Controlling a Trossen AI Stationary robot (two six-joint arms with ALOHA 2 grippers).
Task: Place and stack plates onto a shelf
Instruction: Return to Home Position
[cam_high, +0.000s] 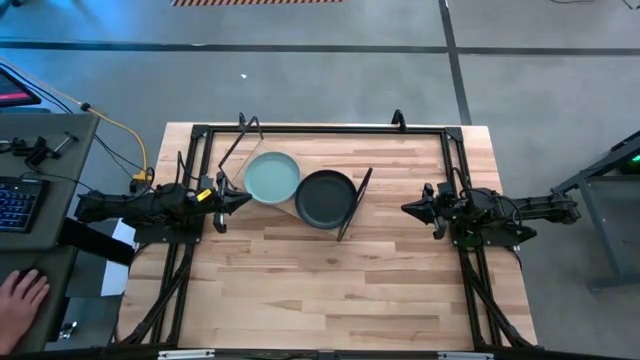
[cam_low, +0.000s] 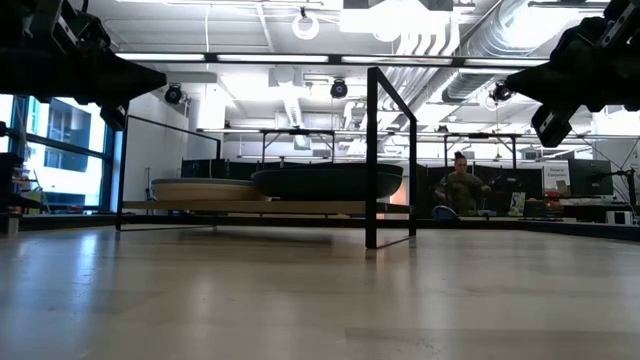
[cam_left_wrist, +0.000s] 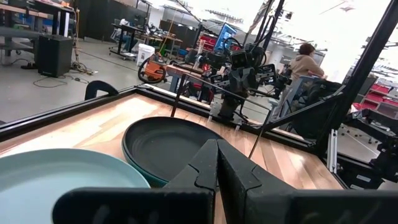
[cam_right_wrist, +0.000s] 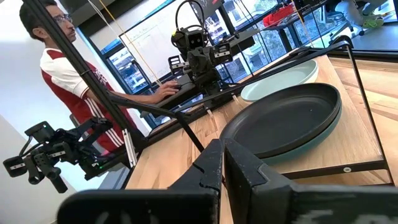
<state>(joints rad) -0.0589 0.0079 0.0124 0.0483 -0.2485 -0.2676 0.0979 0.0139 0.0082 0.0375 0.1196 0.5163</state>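
1. Black plate (cam_high: 325, 198) lies on the teal plate (cam_right_wrist: 314, 144), making one stack on the shelf (cam_low: 300, 207). The mint plate (cam_high: 272, 177) tops the stack just beside it.
2. Left gripper (cam_high: 243, 200) hangs just beside the mint plate's edge. Right gripper (cam_high: 408, 208) hangs well apart from the shelf's other end. Each wrist view shows that arm's own fingers pressed together on nothing.
3. Handling, as a judgement: the plates look rigid, smooth-surfaced, breakable and fairly heavy. The shallow rim looks like the only purchase, pinched at the edge. A stacked plate would probably slide on the one below if nudged.
4. High view: shows only the top plate of each stack.
5. Wrist views: show the teal rim under the black plate.
6. Low view: shows the shelf board raised off the tabletop (cam_high: 330, 290) on its black frame (cam_low: 372, 150). It also shows a cream-toned plate (cam_low: 205, 189) in the other stack, presumably the mint one. The mint colour cannot be made out there.
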